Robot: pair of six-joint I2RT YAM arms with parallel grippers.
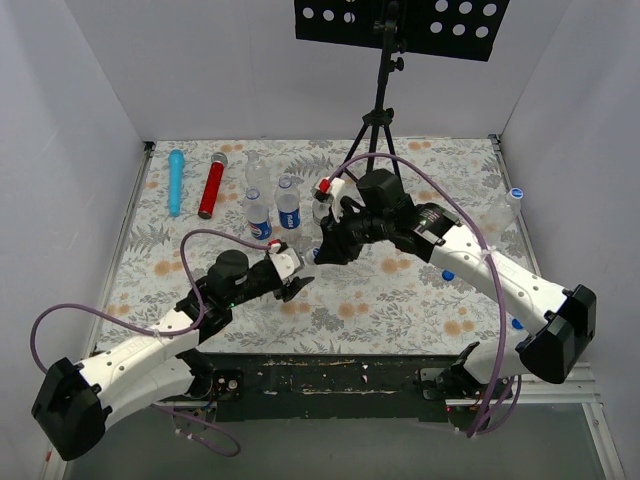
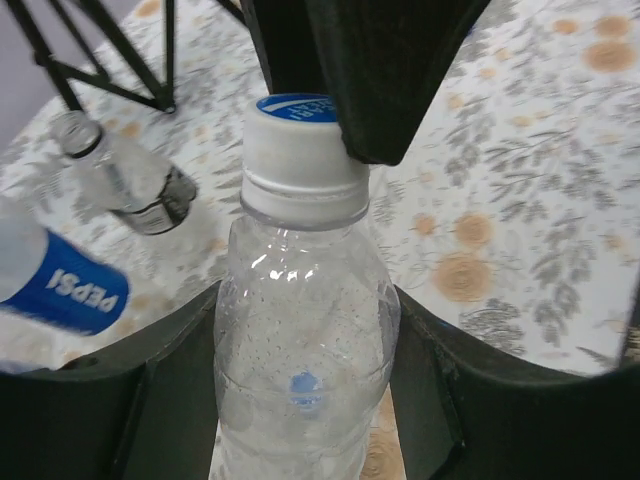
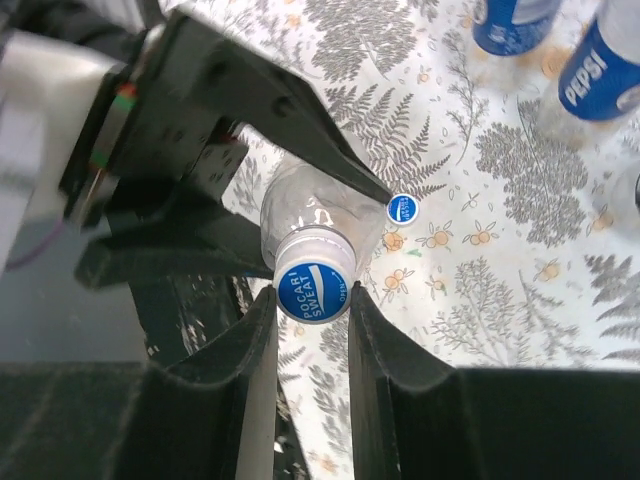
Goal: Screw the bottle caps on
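The bottle cap (image 3: 313, 290) carries white lettering on blue that reads POCARI SWEAT on its top, with a white skirt below, and it sits on the neck of a clear bottle (image 2: 300, 340) that has no label of its own. Two other bottles (image 1: 258, 217) (image 1: 288, 207) stand just behind on the worktop (image 1: 400, 300), each with a blue PEPSI label. A further small bottle (image 2: 125, 180) shows a dark label too blurred to read. A loose blue cap (image 3: 403, 208) lies on the worktop just beside the held bottle; its print is too small to make out. The worktop is covered with a pale cloth printed with grey ferns and orange flowers, and plain white walls close it in on three sides. At the back stands a black tripod (image 1: 378, 120) with a perforated black plate on top. Near the far left corner lie a long blue cylinder (image 1: 176, 182) and a red cylinder (image 1: 211, 187), side by side. The left fingers (image 2: 170, 390) are pressed against both sides of the clear bottle's body, holding it upright near the middle of the worktop. The right fingers (image 3: 240, 370) come from above and are closed on the bottle cap, one on each side of its skirt.
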